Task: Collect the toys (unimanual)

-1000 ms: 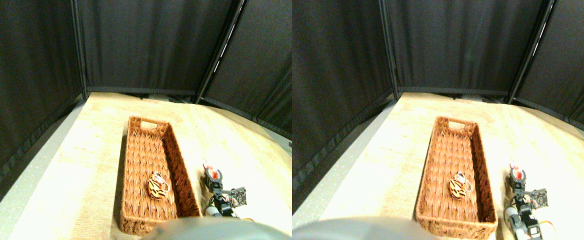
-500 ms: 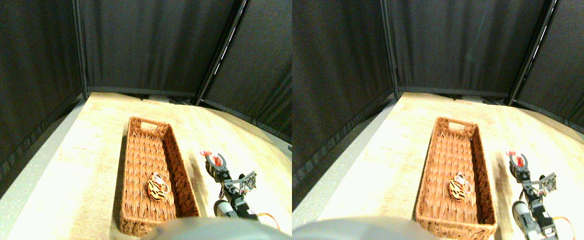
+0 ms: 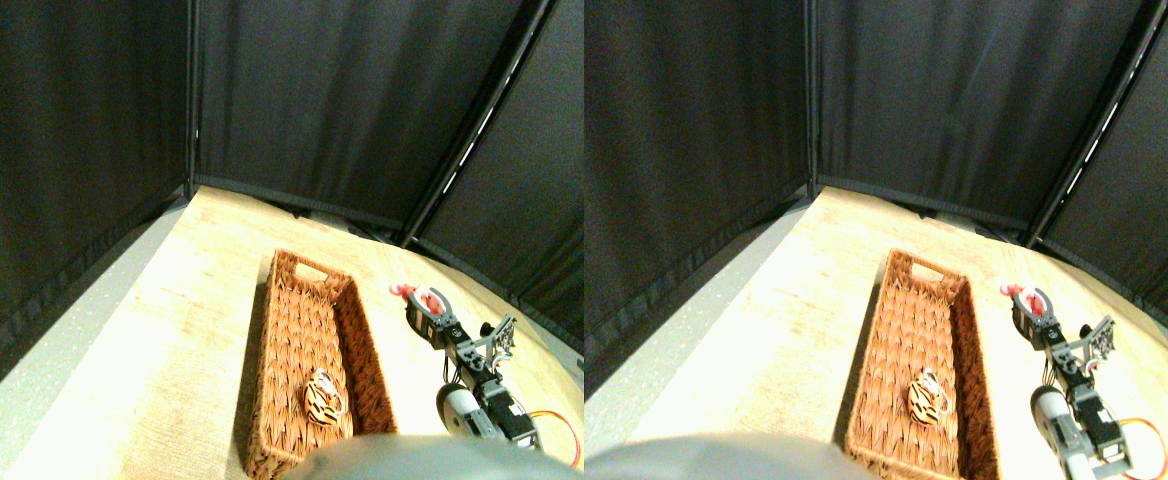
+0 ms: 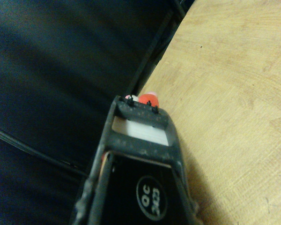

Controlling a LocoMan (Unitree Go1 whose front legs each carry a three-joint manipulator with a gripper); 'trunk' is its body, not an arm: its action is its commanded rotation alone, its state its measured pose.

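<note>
Right tool (image 3: 424, 303): raised above the tabletop (image 3: 194, 300), right of centre in the frame, jaws clamped on a red toy (image 3: 428, 300); in the wrist view the red toy (image 4: 146, 99) shows just past the jaw frame.

Wicker basket (image 3: 289, 400): long, brown, lying on the tabletop left of the tool, apart from it.

Contents: one orange-black striped tiger toy (image 3: 323, 398), near the basket's lower end, with a pale keyring loop.

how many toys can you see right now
2. The striped tiger toy lies in the wicker basket; a red toy is in the right gripper, beside the basket. Others may be hidden.
</note>
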